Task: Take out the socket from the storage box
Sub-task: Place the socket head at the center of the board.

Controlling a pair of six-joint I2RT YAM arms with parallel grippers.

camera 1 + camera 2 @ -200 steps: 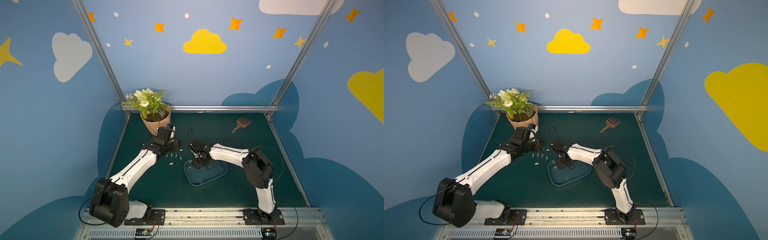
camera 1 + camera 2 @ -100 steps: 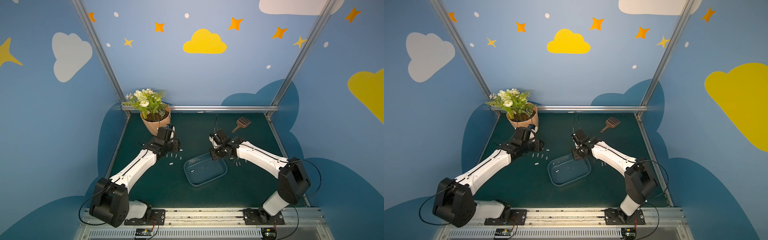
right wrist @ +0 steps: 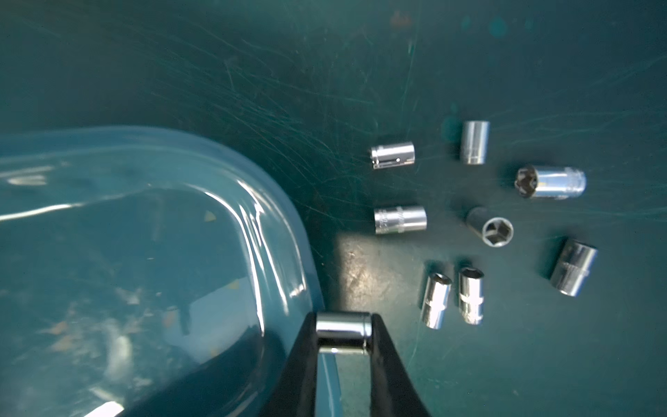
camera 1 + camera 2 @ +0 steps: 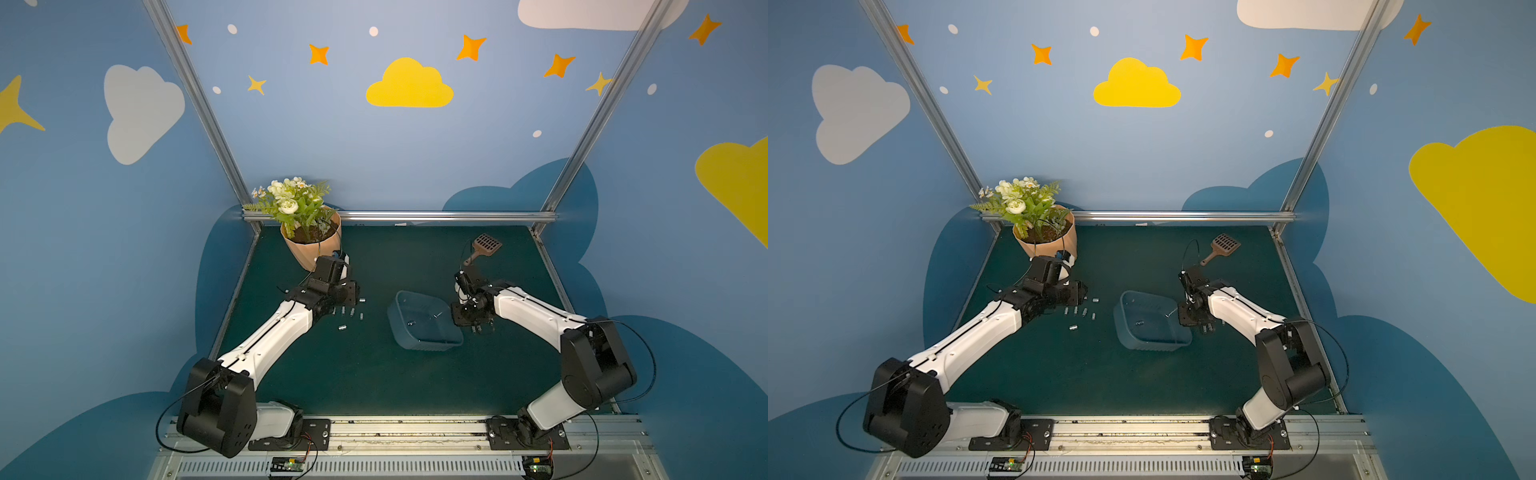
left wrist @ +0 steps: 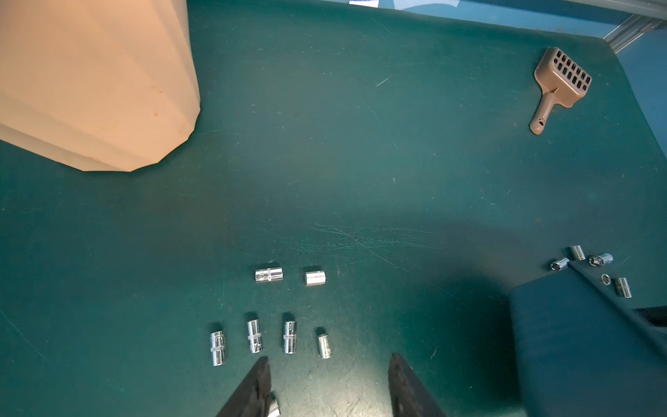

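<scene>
Scuffed green mat carried the storage box: translucent blue-grey plastic, rounded corners. Your left gripper hung half-open, empty, unmoved. Your right gripper pinched a shiny steel socket, a short cylinder, just outside the box rim. A second earlier it was over the box.
</scene>
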